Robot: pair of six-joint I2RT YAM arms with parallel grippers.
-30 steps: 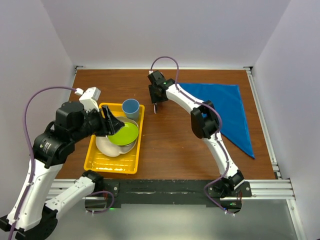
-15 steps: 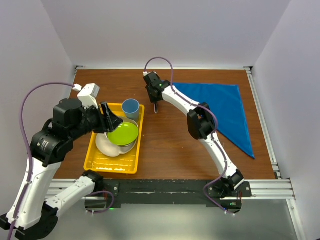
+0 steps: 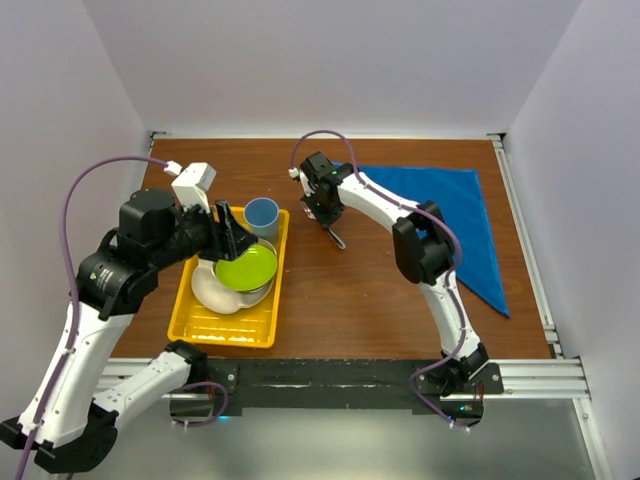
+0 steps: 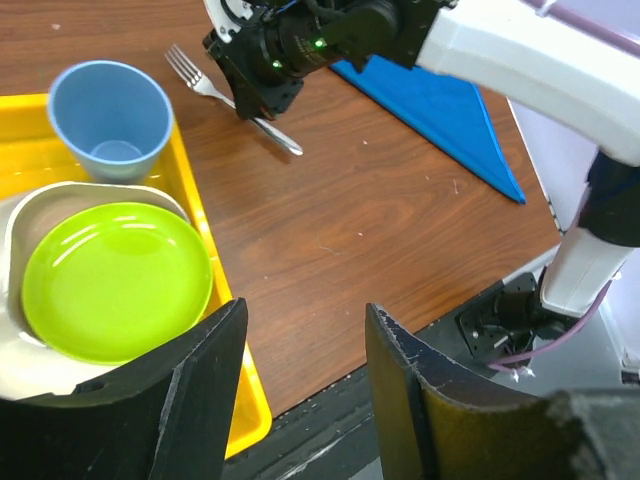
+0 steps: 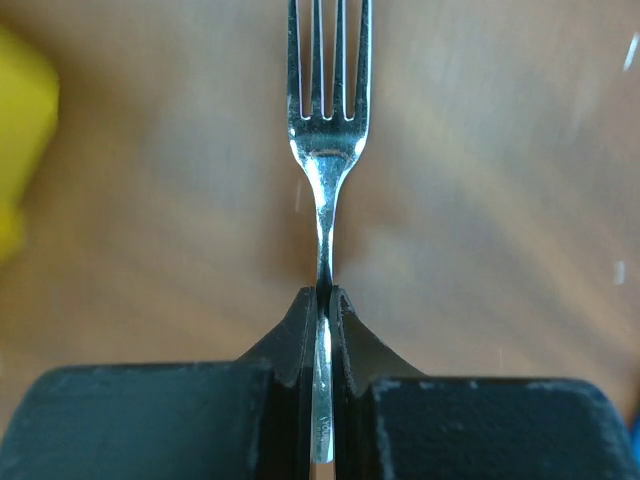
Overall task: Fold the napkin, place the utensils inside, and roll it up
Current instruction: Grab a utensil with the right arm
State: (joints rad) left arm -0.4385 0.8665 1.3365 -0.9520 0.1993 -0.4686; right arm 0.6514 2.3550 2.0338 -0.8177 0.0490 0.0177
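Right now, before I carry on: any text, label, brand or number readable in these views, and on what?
Nothing can be read for certain.
On the fork: a tiny faint mark low on the handle, between the closed fingers of the right gripper, too small and blurred to read.
On the napkin, blue cup and yellow tray: no print visible.

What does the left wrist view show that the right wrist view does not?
Only the left wrist view: the blue cup, the green plate and the open left fingers. Only the right wrist view: the right fingers pinched shut on the neck of the fork, seen close. Both: the fork and the brown table.
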